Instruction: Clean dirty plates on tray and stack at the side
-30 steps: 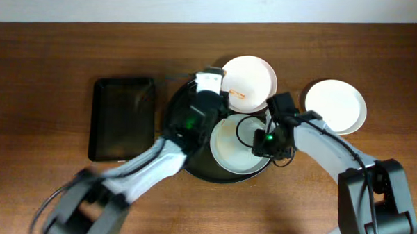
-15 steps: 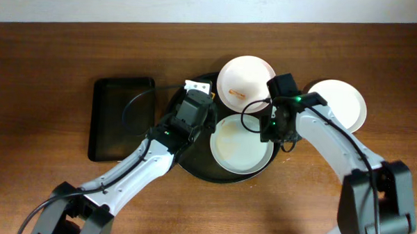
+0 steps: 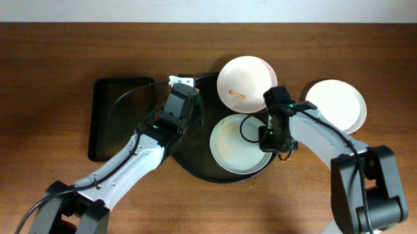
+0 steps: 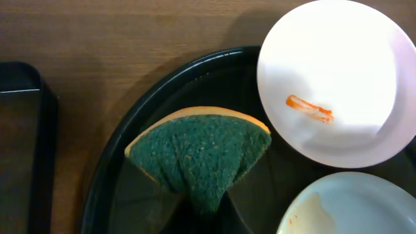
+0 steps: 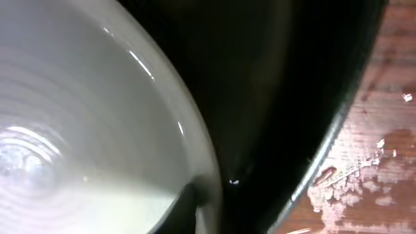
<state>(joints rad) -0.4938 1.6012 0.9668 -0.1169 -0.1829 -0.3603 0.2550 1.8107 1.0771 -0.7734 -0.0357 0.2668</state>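
grey-green plate [image 3: 234, 147]: hard, slippery, breakable, hold rim | right tool [image 3: 269, 137]: pinching its rim | left tool [image 3: 182, 90]: pinching sponge [image 4: 195, 153]

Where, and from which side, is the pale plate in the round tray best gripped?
By its raised rim on the right arm's side, one finger inside and one outside, coming from above. The pale plate lies flat in the round tray, so probably only the rim offers a hold. The right gripper is shut there.
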